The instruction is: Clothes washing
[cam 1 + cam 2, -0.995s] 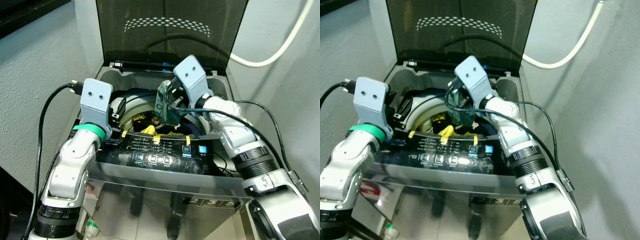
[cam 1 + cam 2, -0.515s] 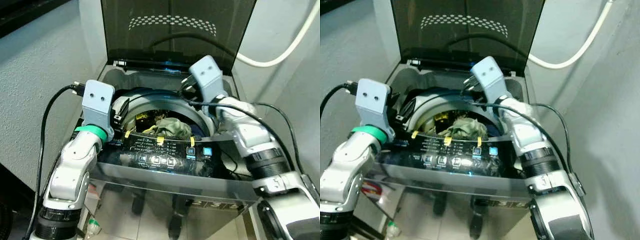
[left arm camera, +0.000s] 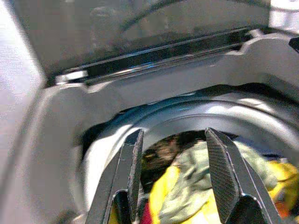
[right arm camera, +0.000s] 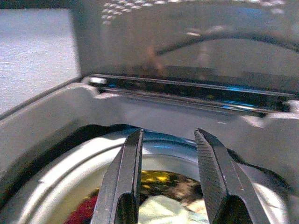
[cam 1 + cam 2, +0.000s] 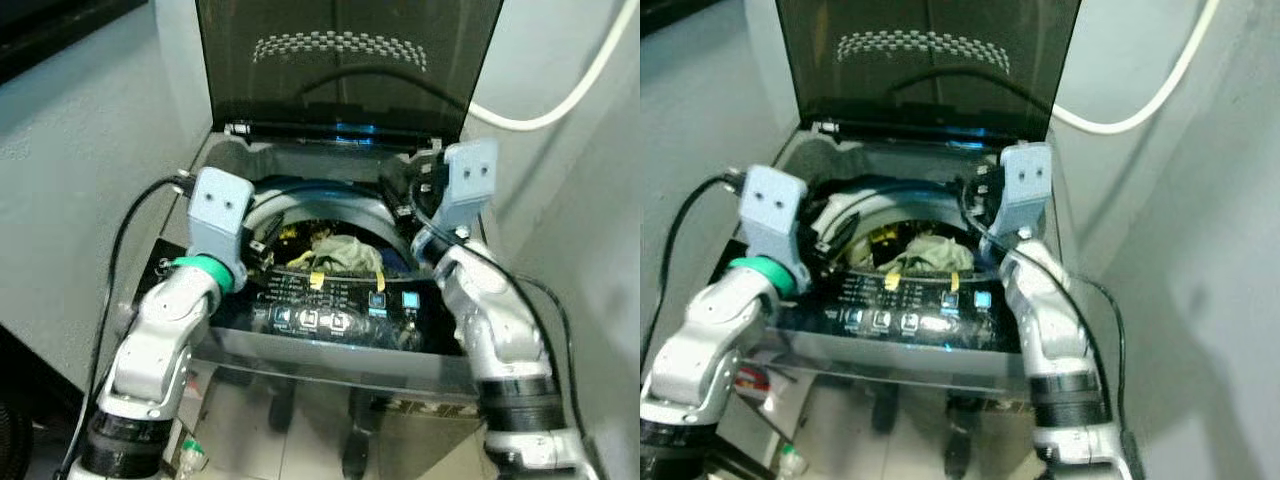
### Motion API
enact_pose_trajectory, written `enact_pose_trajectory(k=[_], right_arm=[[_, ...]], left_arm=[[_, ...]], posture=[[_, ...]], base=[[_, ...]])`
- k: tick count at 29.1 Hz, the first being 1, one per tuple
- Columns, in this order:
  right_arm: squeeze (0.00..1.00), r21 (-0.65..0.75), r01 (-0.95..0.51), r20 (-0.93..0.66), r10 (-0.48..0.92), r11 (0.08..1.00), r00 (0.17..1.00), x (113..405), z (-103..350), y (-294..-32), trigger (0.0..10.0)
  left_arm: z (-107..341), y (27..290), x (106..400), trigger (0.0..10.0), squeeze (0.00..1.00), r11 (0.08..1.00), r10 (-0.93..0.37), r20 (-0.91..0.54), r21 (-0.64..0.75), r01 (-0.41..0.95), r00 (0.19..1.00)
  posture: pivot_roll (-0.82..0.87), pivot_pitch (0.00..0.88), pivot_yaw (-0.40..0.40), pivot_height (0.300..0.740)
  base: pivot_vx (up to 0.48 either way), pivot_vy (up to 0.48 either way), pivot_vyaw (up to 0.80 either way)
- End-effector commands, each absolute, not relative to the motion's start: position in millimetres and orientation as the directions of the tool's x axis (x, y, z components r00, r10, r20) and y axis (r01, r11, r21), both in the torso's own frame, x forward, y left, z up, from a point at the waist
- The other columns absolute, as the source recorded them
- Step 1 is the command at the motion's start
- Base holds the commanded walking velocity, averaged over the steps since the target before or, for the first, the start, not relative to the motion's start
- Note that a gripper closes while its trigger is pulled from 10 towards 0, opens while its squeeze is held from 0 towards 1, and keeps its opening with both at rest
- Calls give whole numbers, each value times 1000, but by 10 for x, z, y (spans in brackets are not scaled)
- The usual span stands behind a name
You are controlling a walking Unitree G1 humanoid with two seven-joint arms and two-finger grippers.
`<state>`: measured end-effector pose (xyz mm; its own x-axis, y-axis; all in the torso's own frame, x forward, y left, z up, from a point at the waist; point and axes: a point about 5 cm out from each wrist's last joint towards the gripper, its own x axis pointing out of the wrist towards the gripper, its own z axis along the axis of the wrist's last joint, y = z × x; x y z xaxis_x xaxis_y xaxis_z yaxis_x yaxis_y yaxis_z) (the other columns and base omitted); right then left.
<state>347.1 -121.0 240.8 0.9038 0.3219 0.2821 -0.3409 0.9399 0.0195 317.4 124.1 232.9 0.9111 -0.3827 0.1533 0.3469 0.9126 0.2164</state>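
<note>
A top-loading washing machine (image 5: 300, 165) stands before me with its dark lid (image 5: 345, 85) raised. In the drum lies a crumpled grey-green garment (image 5: 342, 252) on top of yellow and dark clothes (image 3: 168, 186). My left gripper (image 5: 262, 245) hovers at the drum's left rim, open and holding nothing, its fingers (image 3: 131, 154) pointing over the laundry. At the right rim, a little above the opening, my right gripper (image 5: 402, 195) is also open and holds nothing. Its fingers (image 4: 127, 158) look across the drum toward the lid hinge.
The lit control panel (image 5: 325, 312) runs along the machine's front edge, below both wrists. A white hose (image 5: 565, 95) curves over the wall at the back right. Grey walls close in on both sides. A small bottle (image 5: 188, 456) lies on the floor at the lower left.
The right gripper let go of the grey-green garment, which now lies in the drum, and drew back to the right rim. The left arm shifted slightly inward.
</note>
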Motion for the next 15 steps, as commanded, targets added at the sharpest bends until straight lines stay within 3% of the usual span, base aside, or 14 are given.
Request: enact_pose_trajectory(k=[1, 15], right_arm=[[0, 11, -356, 304, 336, 934, 891, 3435, 2439, -1161, 10000], [0, 127, -424, 375, 352, 897, 857, 3351, 2362, -1201, 10000]], left_arm=[[2294, 1266, 3183, 10000, 0, 915, -373, 144, 220, 338, 917], [2243, 1288, 3164, 10000, 0, 901, -369, 116, 287, 325, 922]], posture=[[108, 18, 81, 740], [124, 19, 73, 740]], base=[[0, 0, 800], [0, 0, 800]])
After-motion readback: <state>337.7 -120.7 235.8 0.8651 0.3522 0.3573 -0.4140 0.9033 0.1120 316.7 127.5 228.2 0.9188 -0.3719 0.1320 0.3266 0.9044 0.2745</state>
